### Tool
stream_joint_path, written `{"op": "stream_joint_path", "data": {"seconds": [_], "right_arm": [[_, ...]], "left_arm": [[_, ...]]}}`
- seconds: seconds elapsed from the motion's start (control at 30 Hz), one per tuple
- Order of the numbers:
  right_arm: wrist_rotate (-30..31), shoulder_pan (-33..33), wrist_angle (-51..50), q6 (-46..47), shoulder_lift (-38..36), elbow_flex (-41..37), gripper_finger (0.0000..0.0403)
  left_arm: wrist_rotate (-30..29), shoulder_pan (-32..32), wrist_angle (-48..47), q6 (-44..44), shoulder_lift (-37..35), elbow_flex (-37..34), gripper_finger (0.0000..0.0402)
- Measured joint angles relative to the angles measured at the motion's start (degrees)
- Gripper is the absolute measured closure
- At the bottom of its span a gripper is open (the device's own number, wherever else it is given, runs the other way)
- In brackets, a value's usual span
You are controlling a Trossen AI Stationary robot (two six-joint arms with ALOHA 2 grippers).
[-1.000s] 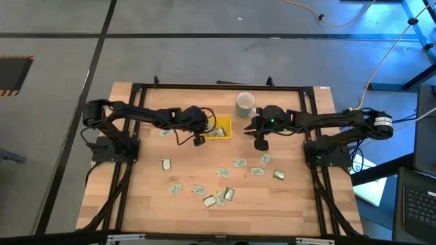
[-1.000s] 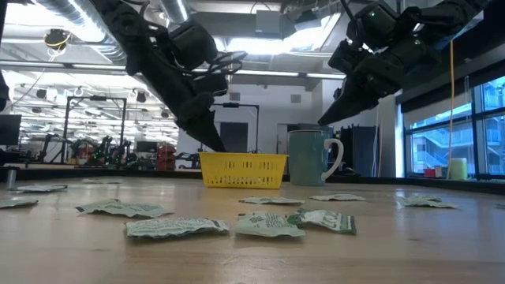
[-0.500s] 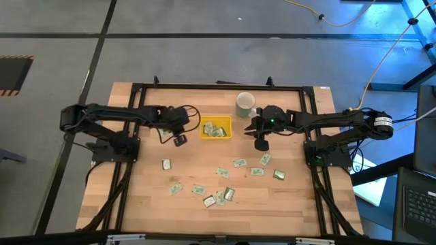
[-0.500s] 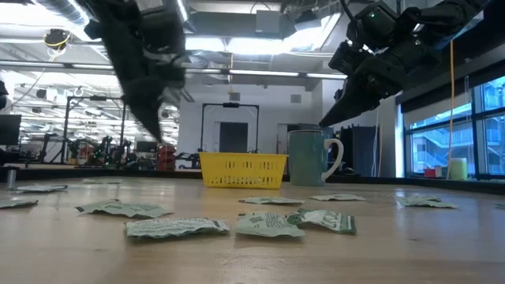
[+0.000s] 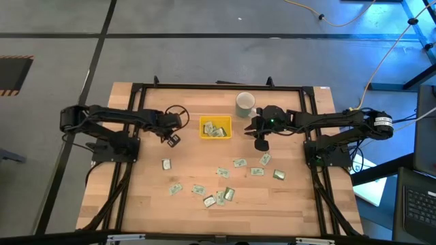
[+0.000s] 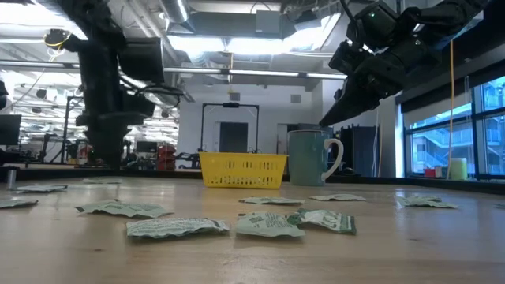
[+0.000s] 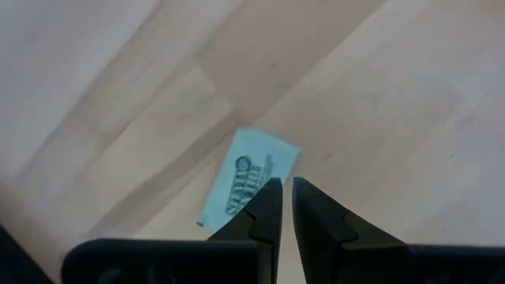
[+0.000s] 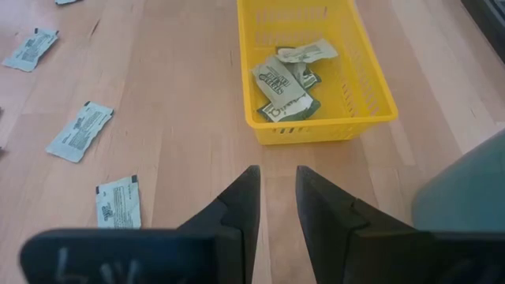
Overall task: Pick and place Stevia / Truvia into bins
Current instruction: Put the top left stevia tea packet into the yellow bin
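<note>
Seen from above, a pale wooden table [image 5: 150,204] carries a shallow bright-yellow plastic tray [image 5: 215,128] near its far middle, with a grey-green handled mug [image 5: 244,104] just beside it toward the right arm's side. Roughly a dozen pale green-and-white paper sweetener sachets [image 5: 221,172] lie scattered flat across the near half of the board, well apart from the tray; a few more lie heaped inside it.

The left gripper [image 5: 172,139] hangs above bare wood between the tray and its own arm's base, near a lone sachet [image 5: 165,164]. Only the left wrist view shows how it stands: its two dark fingers [image 7: 264,211] are drawn almost together with a thin slit between them, holding nothing, above one printed sachet [image 7: 246,186] lying flat on the wood.

The right gripper [image 5: 260,143] hovers just beside the tray, on the mug's side. Its wrist view alone looks into the tray [image 8: 375,101], where several crumpled sachets [image 8: 284,77] with dark lettering overlap; the fingers [image 8: 241,207] stand apart with nothing between them, and three more sachets [image 8: 80,130] lie flat on the planks nearby.

The table-level view shows the tray's slatted wall [image 6: 242,170], the mug [image 6: 312,156] beside it, and the nearest sachets [image 6: 270,224] lying puffed and wrinkled.
</note>
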Motion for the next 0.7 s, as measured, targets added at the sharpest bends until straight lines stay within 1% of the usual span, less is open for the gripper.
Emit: {"op": "stream_joint_path", "data": {"seconds": [0.17, 0.43, 0.7], "right_arm": [[0.0, -0.01, 0.0, 0.0, 0.0, 0.0, 0.0315], [0.0, -0.01, 0.0, 0.0, 0.0, 0.0, 0.0315], [0.0, -0.01, 0.0, 0.0, 0.0, 0.0, 0.0315]], "left_arm": [[-0.12, 1.73, -0.4, -3.86, 0.0, -1.6, 0.0368], [-0.18, 3.3, -0.32, -4.08, 0.23, -2.14, 0.0353], [-0.05, 4.41, -0.19, -4.07, 4.86, -2.01, 0.0341]]}}
